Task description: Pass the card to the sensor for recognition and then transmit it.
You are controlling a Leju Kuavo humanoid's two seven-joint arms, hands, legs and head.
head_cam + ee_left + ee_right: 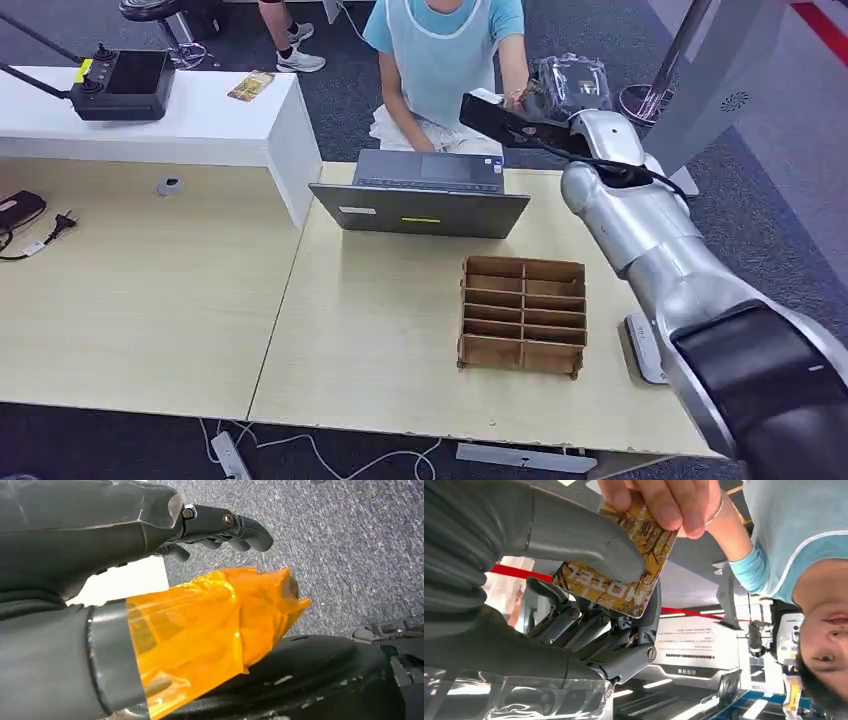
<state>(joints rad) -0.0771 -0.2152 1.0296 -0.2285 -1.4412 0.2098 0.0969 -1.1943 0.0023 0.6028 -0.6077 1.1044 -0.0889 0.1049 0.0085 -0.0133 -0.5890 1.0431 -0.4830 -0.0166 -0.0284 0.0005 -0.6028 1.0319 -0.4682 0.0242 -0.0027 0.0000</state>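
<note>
The card [616, 577], a thin yellow-brown hotel key card, sits pinched between the thick grey thumb and darker fingers [589, 625] of your right hand [589, 595], while a person's hand [659, 502] grips its opposite edge. You are mid-handover: both parties hold it at once. Judge it light, stiff and glossy, so likely slippery; a flat pinch near one edge, as you have now, leaves the far edge free for the taker.

From the head view you see the right arm stretched forward past the laptop [420, 195] and the wooden divided box [523, 315], the right hand raised to the seated person in the light blue top [440, 40]; the card itself is too small to make out there. Only the right wrist view gives you the grip and the printed face.

Your left hand [215, 527] hangs over grey carpet, fingers open and holding nothing, orange film [210, 625] wrapped around its thumb.
</note>
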